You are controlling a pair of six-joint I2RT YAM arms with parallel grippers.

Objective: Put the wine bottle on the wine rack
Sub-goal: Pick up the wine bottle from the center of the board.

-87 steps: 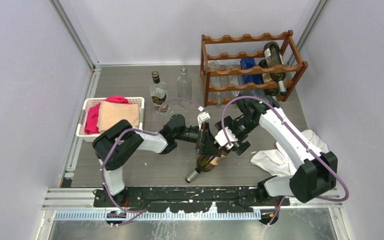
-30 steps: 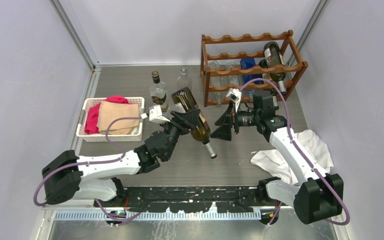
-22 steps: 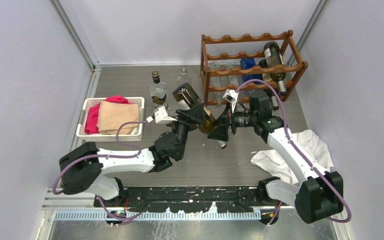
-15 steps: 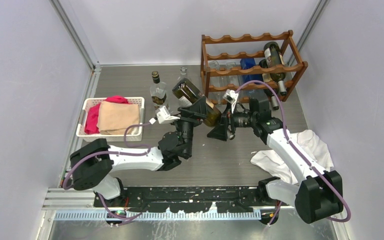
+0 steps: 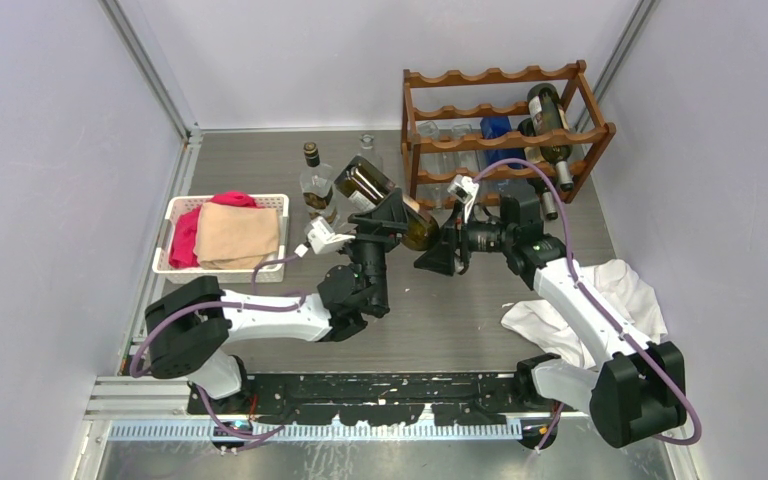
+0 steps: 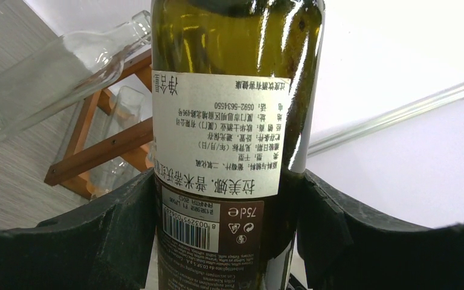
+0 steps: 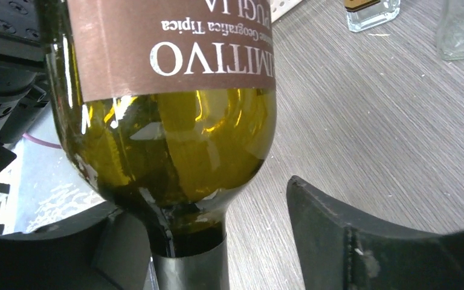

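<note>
Olive-green glass wine bottle (image 5: 362,184), one only, is held tilted in the air above the grey table (image 5: 460,320). It is just left of the single reddish-brown wooden wine rack (image 5: 490,76) and not resting on it. There are two arms. The left gripper (image 5: 384,212) is clamped across the bottle's labelled body, and the wrist view shows a black finger (image 6: 96,241) pressed to each side. The right gripper (image 5: 436,256) is spread apart around the neck end, with one finger (image 7: 368,241) standing clear of the glass.

Two bottles stand on the table behind. One is capped and labelled (image 5: 314,185). The other is clear (image 5: 365,148) and mostly hidden by the held bottle.

The rack holds two dark bottles (image 5: 548,115) (image 5: 550,160) and one blue object (image 5: 500,130). It also holds clear glass bottles too faint to count.

One white basket (image 5: 278,200) contains a red and a tan cloth. One white cloth (image 5: 610,290) lies at right, partly covered by the right arm.
</note>
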